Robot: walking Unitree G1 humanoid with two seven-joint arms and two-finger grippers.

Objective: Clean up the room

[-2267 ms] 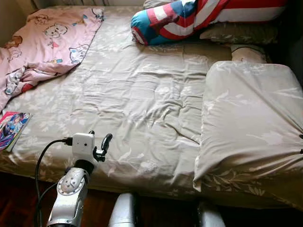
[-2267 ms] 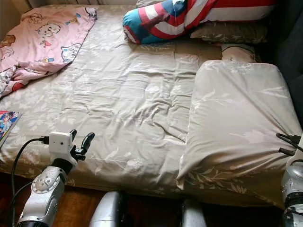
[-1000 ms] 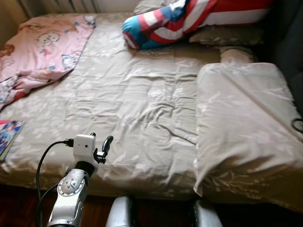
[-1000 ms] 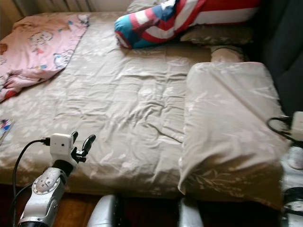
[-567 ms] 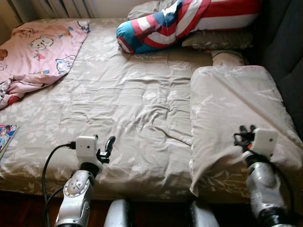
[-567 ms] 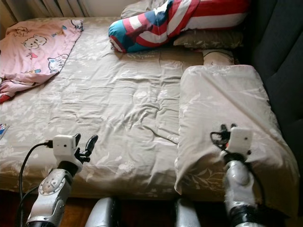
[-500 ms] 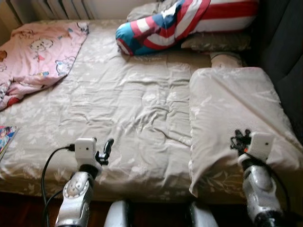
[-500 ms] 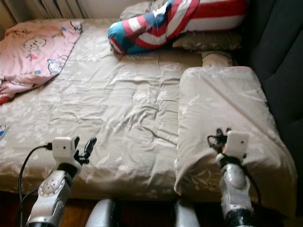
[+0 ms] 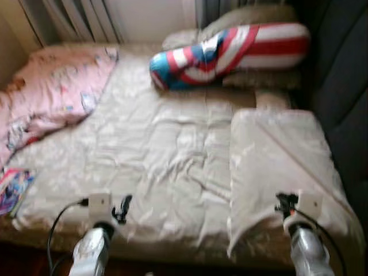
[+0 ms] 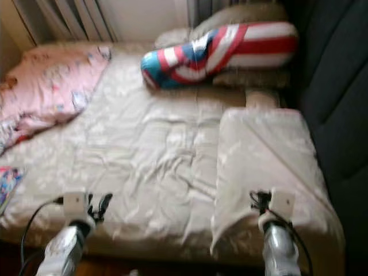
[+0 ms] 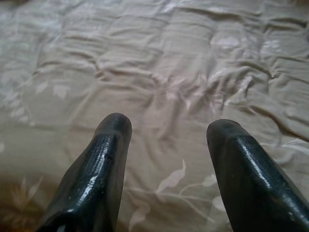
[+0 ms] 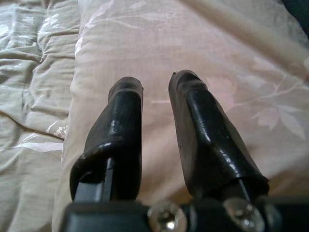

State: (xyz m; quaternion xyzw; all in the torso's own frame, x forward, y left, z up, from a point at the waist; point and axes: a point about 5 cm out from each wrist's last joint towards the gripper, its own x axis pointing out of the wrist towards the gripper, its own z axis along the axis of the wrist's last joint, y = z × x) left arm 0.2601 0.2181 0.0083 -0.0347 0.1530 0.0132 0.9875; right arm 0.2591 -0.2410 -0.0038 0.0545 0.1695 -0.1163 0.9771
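we judge we are at the approach, squaring up to the bed before any grasp; next we need to pick one item and reach for it. our left gripper (image 11: 166, 140) hovers over the rumpled sheet (image 9: 172, 149), fingers spread wide. our right gripper (image 12: 154, 130) hangs above the beige pillow (image 9: 279, 155), fingers slightly parted, empty. farther off lie the pink blanket (image 9: 54, 86) and striped bolster (image 9: 230, 52).
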